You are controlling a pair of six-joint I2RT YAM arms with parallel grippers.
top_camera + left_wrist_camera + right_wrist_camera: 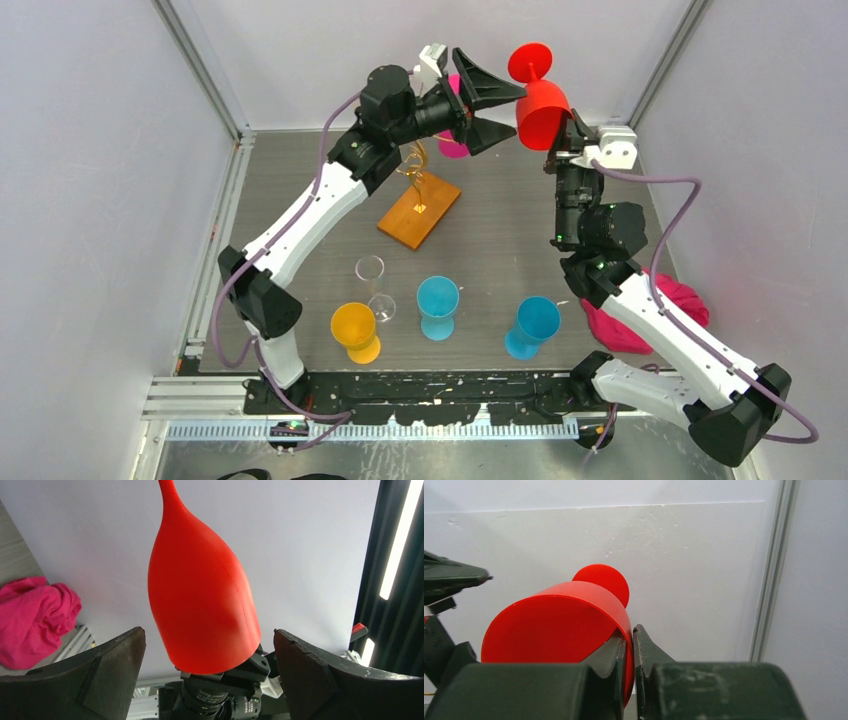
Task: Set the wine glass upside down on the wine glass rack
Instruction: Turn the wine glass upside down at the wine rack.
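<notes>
Wine glass (542, 110) is up in the air at the far end of the table, off to the right of the wine glass rack (415, 215) and not touching it. The right gripper (630, 635) has it pinched by the rim, jaws nearly together with just the thin red wall between them. My guess is that grip leaves the whole bowl free for the other arm.

And yeah, the left gripper (207, 630) is sitting with its jaws spread as wide as they go, one finger on each side of the bowl with clear gaps, so nothing is clamped on that side. Looks to me like a handover being set up, so the left arm can do the hanging on the rack, which is closer to it.

Orientation-wise it's not flipped yet: foot and stem point to the back wall and a bit up, the open mouth faces the front, toward the right gripper. The long axis runs roughly horizontal with a bit of lean; exactly how much is hard to tell from these angles.
</notes>
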